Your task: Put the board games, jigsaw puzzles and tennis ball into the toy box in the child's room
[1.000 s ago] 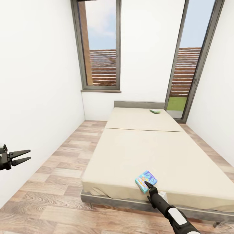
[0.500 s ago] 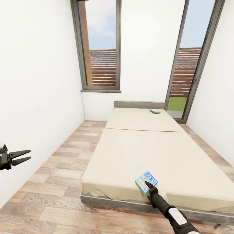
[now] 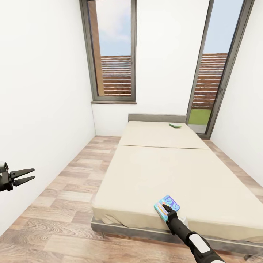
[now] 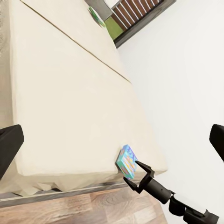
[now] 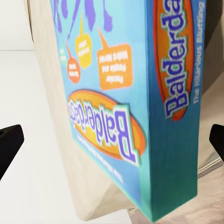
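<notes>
The beige bed (image 3: 164,171) carries a blue game box (image 3: 166,205) and a green box (image 3: 174,125).

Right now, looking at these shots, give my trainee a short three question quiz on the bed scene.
1. True or false: the blue Balderdash game box lies at the near edge of the bed, with the right claw at it.
2. Multiple choice: where does the second, green game box lie? A) on the floor, B) near the headboard, C) under the left claw.
3. Fill in: the left claw hangs over the wood-plank ____ beside the bed, its fingers apart.

Key: 1 true; 2 B; 3 floor.
</notes>
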### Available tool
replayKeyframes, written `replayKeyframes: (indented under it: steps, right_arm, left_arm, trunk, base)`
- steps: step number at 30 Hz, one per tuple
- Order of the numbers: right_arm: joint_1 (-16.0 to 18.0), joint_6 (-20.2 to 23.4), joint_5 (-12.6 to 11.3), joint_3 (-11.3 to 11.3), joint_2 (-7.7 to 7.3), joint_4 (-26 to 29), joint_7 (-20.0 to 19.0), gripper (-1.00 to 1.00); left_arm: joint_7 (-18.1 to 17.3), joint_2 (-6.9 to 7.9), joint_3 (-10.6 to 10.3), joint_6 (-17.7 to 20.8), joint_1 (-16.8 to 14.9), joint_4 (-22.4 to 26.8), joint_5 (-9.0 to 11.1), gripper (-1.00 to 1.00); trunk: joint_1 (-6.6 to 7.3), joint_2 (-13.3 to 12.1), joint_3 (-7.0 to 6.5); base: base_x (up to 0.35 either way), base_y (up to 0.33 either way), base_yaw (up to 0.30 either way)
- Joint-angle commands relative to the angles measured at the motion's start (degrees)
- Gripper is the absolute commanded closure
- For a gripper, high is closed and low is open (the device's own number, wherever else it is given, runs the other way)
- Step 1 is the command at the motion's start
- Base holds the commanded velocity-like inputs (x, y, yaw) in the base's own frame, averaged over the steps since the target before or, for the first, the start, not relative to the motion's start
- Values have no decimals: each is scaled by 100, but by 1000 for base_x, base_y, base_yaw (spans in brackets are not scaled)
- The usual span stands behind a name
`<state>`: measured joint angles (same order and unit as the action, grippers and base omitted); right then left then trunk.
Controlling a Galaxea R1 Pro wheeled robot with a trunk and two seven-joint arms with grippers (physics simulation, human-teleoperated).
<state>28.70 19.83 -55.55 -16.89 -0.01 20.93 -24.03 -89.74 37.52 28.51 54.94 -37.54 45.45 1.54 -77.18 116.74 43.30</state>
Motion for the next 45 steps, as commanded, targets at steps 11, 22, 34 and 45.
replayKeyframes:
  steps: [11,22,34,45]
  right_arm:
    - [4,56,-41,-11,1,-1,-5,-100]
    - [4,80,-52,-44,-5,-1,24,-100]
    - [4,74,-58,-51,-7,-1,30,100]
    - [4,122,-79,-51,-8,-1,22,100]
  left_arm:
    - [-26,-1,5,61,-3,-1,-6,-100]
    - [-26,1,6,61,-2,-1,-5,-100]
    - [-26,1,6,69,-3,-2,-5,-100]
    - [-26,1,14,78,-3,-3,-5,-100]
  trunk:
    - [1,3,6]
    - [1,3,6]
    - [1,3,6]
    - [1,3,6]
  base:
    - [6,3,0]
    - [0,0,0]
    - [0,0,0]
    - [0,0,0]
